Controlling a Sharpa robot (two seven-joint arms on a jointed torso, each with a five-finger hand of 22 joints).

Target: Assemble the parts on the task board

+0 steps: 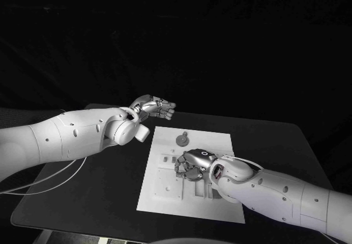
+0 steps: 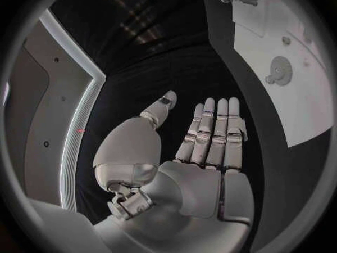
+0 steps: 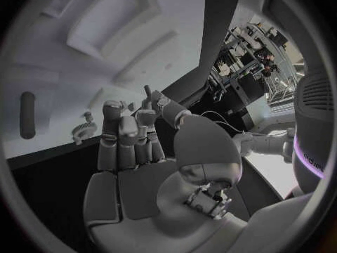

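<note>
Round part, tab toward far edge

The right hand and its arm cover the task board's middle and right side. The left hand hovers off the board's far left corner, leaving the near left edge open.

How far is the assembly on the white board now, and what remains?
Early stage, it seems. The round gear-like part lies loose on the task board. The right hand is over the board's middle, fingers curled; whether it holds a part cannot be told. The left hand hovers open beyond the board's far edge. Most seating seems left.
</note>
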